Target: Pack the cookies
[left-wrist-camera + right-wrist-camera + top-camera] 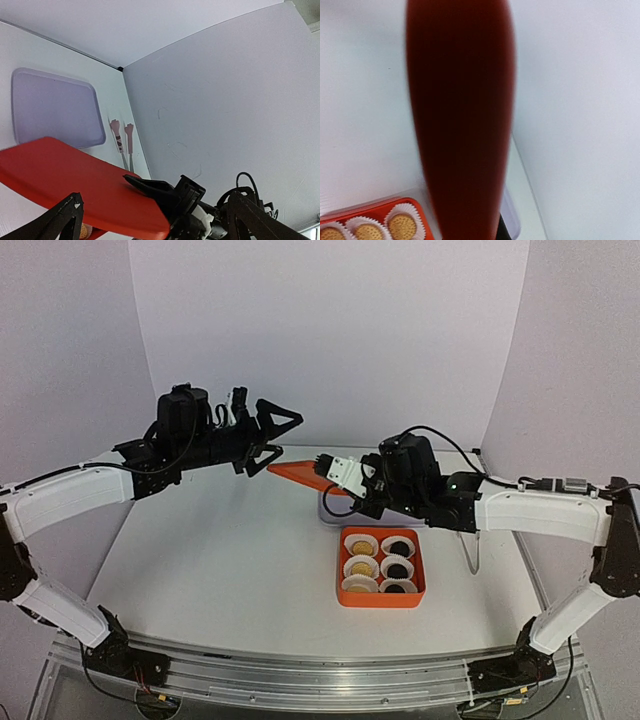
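Right end effector (328, 478) grips lid (295, 473) | cookies (357, 567): three golden, three dark

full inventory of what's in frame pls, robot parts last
golden cookies: 3, golden yellow, left column of the box, one per cup
dark cookies: 3, dark brown, right column of the box, one per cup
paper cups: 6, white fluted, filling the box
box: 1, orange, open, on the table right of centre
lid: 1, orange, in the air behind the box
tray: 1, lavender, on the table behind the box
tongs: 1, pinkish tips, on the table beside the tray
table: 1, white
left fingers: 2, black, open, at the lid's free end
right fingers: shut on the lid's other end
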Robot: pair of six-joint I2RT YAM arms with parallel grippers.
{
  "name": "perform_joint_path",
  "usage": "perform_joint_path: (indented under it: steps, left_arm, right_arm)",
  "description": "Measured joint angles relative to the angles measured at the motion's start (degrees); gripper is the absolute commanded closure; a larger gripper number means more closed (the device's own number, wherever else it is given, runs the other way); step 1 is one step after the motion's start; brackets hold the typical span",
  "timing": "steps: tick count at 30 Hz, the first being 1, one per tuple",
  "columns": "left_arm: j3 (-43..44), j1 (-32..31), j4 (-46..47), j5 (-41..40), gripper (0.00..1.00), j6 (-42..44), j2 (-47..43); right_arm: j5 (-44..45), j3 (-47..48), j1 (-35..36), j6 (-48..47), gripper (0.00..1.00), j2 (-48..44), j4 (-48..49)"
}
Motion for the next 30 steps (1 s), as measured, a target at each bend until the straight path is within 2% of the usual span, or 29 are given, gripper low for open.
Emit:
perform_joint_path:
  steps: [8, 16, 21, 25, 30]
  left_arm:
    - [0.19, 0.22, 1.71, 1.30, 0.04, -5.35, 2.56]
    - [-0.46, 0.11, -4.28, -7.16, 0.05, -6.38, 2.06]
    - [-0.78, 0.11, -4.92, -10.11, 0.11, -7.41, 2.20]
    - [-0.79, 0.11, -1.32, -10.10, 0.16, -9.38, 4.52]
    - [-0.79, 0.15, 2.94, -9.16, 0.33, -12.03, 8.86]
  right_arm:
    - [10.63, 0.13, 2.41, -12.40, 1.00, 6.80, 13.83]
    - [16.56, 0.19, 2.60, -15.35, 1.00, 8.45, 19.69]
    - [18.30, 0.18, 2.70, -15.39, 0.99, 8.45, 21.74]
    - [18.86, 0.17, 3.46, -15.97, 0.99, 8.46, 23.23]
    - [20.33, 0.17, 4.59, -17.22, 0.98, 9.87, 25.28]
